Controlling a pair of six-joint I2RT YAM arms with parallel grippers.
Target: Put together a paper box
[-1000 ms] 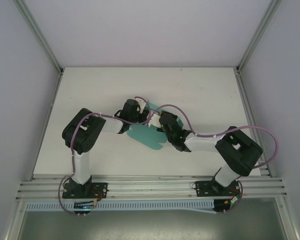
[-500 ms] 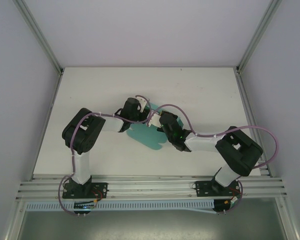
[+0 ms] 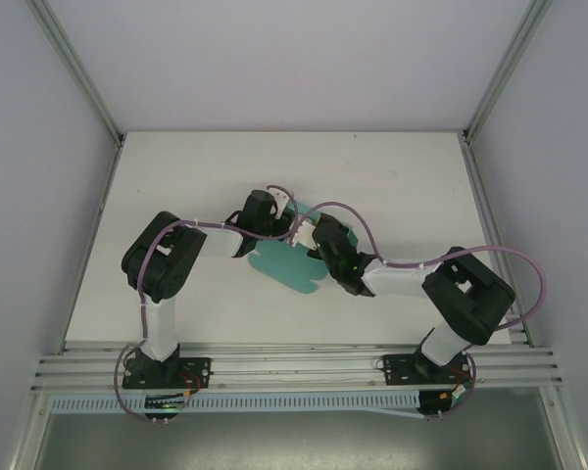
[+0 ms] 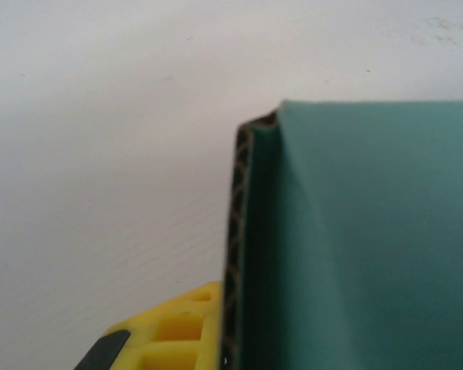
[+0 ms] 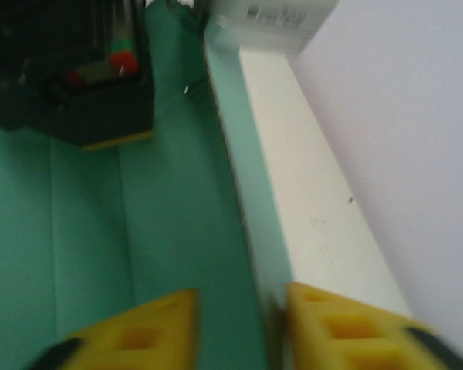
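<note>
The teal paper box [image 3: 289, 270] lies partly folded mid-table between both arms. My left gripper [image 3: 276, 219] meets its far left side. In the left wrist view a raised teal flap [image 4: 370, 231] with a corrugated edge runs into the jaws against one yellow finger [image 4: 174, 331]; the other finger is hidden behind the flap, and my left gripper [image 4: 233, 351] looks shut on it. My right gripper [image 3: 312, 242] is at the box's right side. Its open jaws [image 5: 243, 331] straddle an upright wall [image 5: 235, 146] that touches the right finger [image 5: 339, 331].
The white table [image 3: 402, 186] spreads out round the box. Pale walls and aluminium posts [image 3: 78, 69] close in the sides and back. A rail [image 3: 294, 367] runs along the near edge by the arm bases. Purple cables [image 3: 343, 211] loop above the grippers.
My left wrist has shifted slightly at the box's far edge. The right arm and the box stay almost still.
</note>
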